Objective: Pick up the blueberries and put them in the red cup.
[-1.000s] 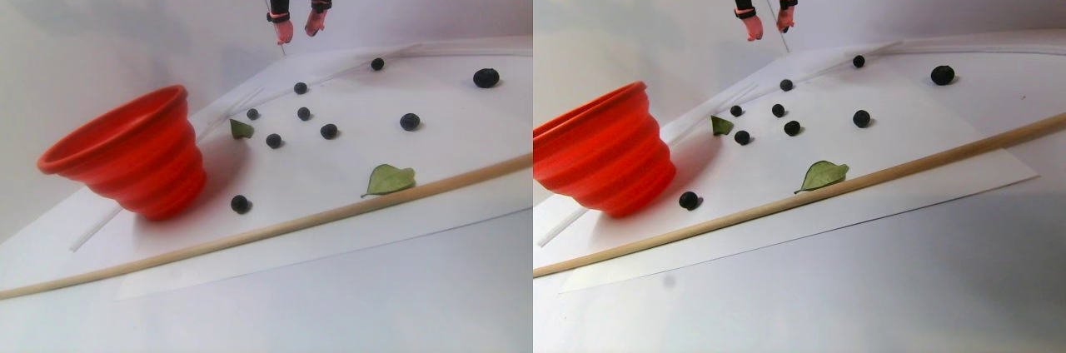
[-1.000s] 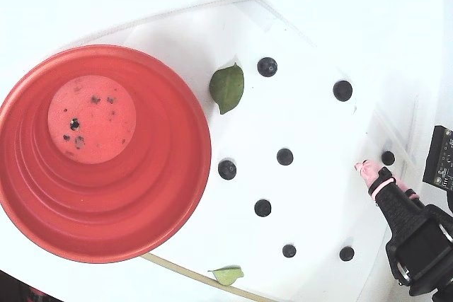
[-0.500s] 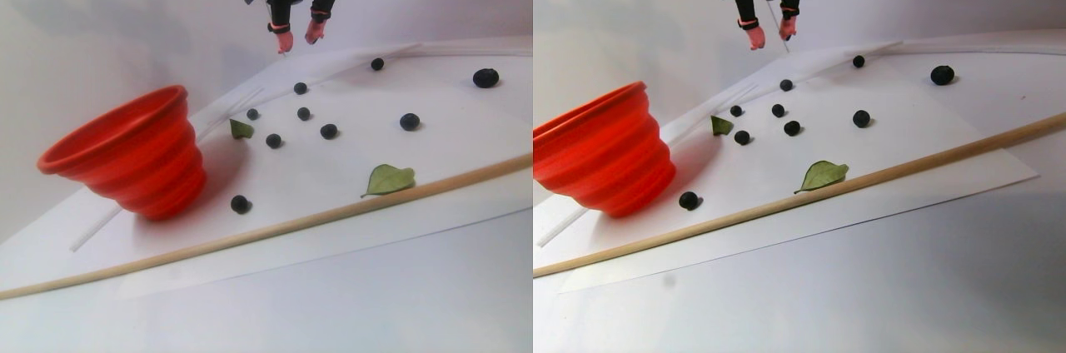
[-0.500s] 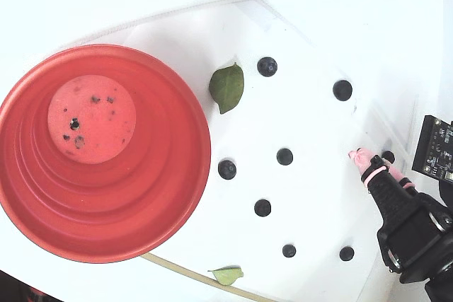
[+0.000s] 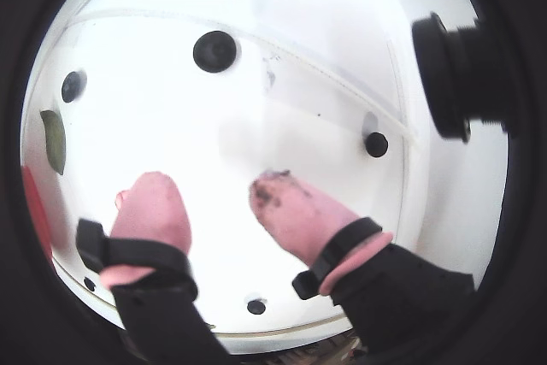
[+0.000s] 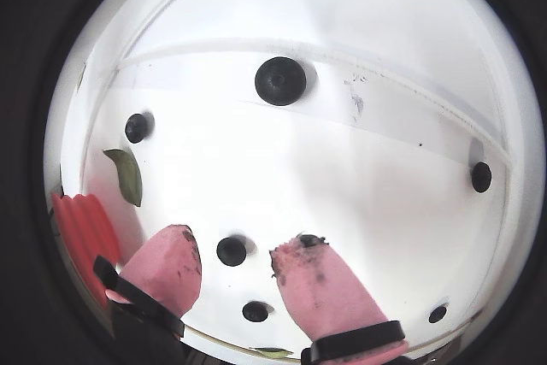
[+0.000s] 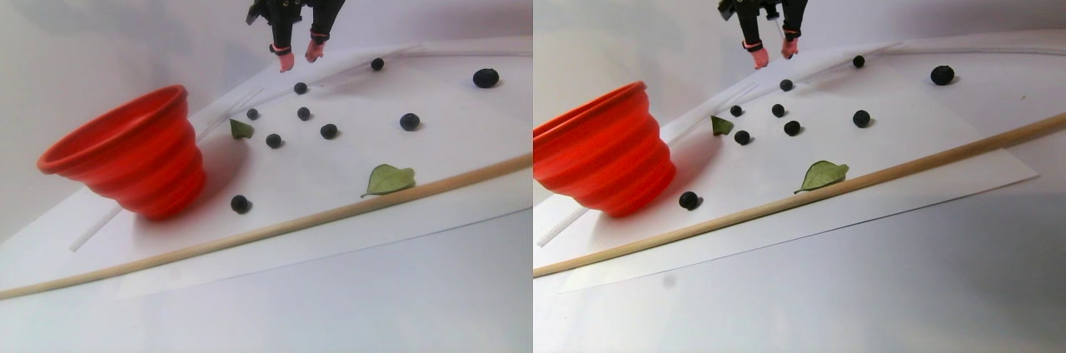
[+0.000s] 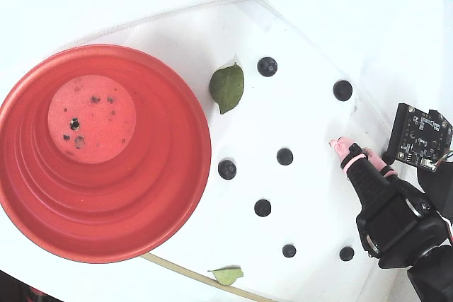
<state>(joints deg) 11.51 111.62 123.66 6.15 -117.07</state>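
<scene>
Pink-tipped gripper (image 7: 298,55), jaws parted and empty, hangs at the far side of my white paper sheet (image 7: 333,178). Blueberries (image 7: 301,87) lie scattered on the sheet, the closest just below and nearer than the fingertips (image 6: 320,284), framed between them in a wrist view; red cup (image 7: 133,153) stands well apart at left in the stereo pair. Sheet flat, uncluttered apart from green leaves (image 7: 388,179) and a wooden rod (image 7: 275,228); room ample, I judge.

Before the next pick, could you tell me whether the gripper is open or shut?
Open. In a wrist view the gripper shows its two pink fingertips apart, nothing held between them; blueberries lie on the sheet below.
</scene>
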